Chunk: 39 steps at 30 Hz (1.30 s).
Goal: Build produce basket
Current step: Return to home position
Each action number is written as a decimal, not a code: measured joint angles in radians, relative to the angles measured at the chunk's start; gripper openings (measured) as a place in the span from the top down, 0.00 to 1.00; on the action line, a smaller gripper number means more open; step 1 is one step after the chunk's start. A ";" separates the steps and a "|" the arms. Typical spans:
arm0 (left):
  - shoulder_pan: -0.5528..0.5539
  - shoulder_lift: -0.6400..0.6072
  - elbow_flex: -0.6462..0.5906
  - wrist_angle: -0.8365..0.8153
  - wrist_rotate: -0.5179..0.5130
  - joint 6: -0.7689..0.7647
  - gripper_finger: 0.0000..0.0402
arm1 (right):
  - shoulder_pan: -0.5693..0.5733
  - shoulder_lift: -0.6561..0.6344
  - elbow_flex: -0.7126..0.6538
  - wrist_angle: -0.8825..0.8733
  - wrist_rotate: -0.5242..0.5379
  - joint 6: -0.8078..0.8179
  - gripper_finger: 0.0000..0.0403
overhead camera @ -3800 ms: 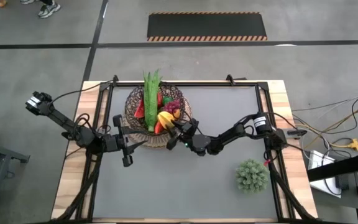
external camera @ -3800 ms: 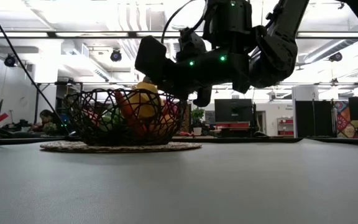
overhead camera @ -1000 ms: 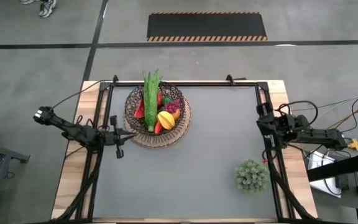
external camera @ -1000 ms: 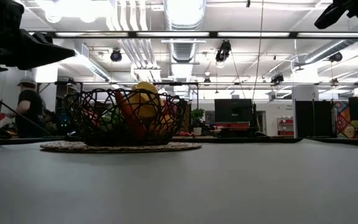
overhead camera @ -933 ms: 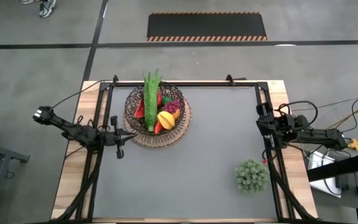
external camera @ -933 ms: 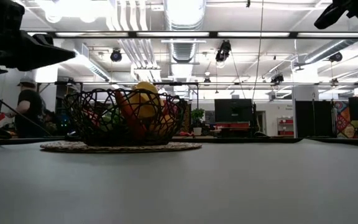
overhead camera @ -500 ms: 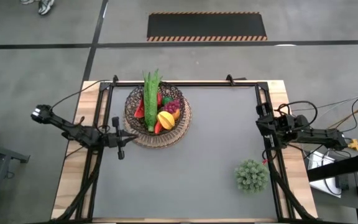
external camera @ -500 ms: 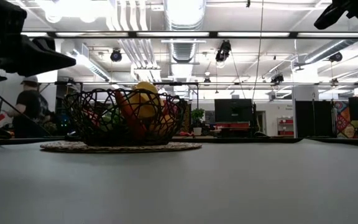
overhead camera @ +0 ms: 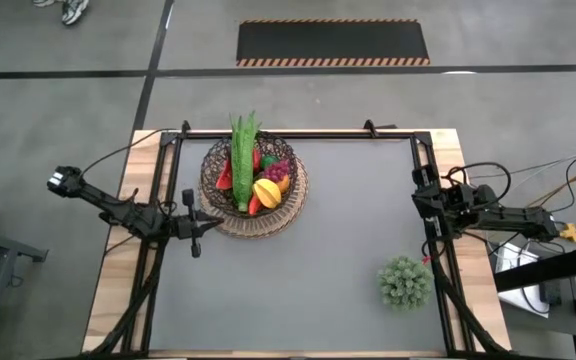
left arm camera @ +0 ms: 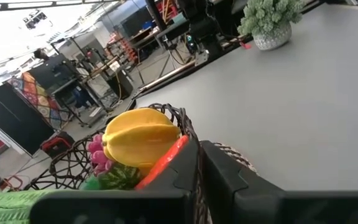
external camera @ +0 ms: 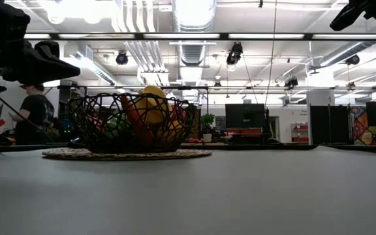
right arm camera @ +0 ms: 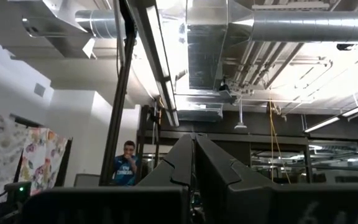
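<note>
The dark wire basket point(overhead camera: 209, 182) stands on its tan woven disc base point(overhead camera: 273, 226) at the table's far left-centre. It holds the produce: long green stalks point(overhead camera: 241, 160), a yellow fruit point(overhead camera: 266, 190), red grapes point(overhead camera: 279, 172), a watermelon slice point(overhead camera: 225, 178) and an orange-red piece point(overhead camera: 256, 206). My left gripper point(overhead camera: 212, 222) is shut and empty, above the table just left of the basket's near side; the basket rim point(left arm camera: 166, 111) shows right past its fingers. My right gripper point(overhead camera: 420, 198) is shut and empty at the table's right edge, pointing up toward the ceiling point(right arm camera: 194, 140).
A small green potted plant point(overhead camera: 405, 282) stands near the table's near right corner. Dark frame rails point(overhead camera: 158, 250) run along the table's left and right edges. A person point(external camera: 34, 114) stands in the room behind the table. Bare grey mat point(overhead camera: 298, 290) lies in front of the basket.
My left gripper has crept toward the basket and sunk a long way, staying shut. The basket and its produce have not moved. The person in the room behind has walked a little.
</note>
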<state>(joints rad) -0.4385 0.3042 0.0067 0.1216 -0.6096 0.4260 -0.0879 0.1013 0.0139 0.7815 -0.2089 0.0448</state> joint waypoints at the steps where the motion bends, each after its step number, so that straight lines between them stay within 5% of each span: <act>1: 0.000 0.003 0.000 0.000 0.000 0.000 0.99 | 0.000 0.000 0.000 0.000 0.000 0.000 0.98; 39: 0.000 0.054 0.000 0.000 0.000 0.000 0.99 | 0.000 0.000 0.001 0.000 0.000 0.000 0.98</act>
<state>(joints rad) -0.4385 0.3580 0.0063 0.1219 -0.6098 0.4259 -0.0879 0.1013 0.0147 0.7815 -0.2085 0.0449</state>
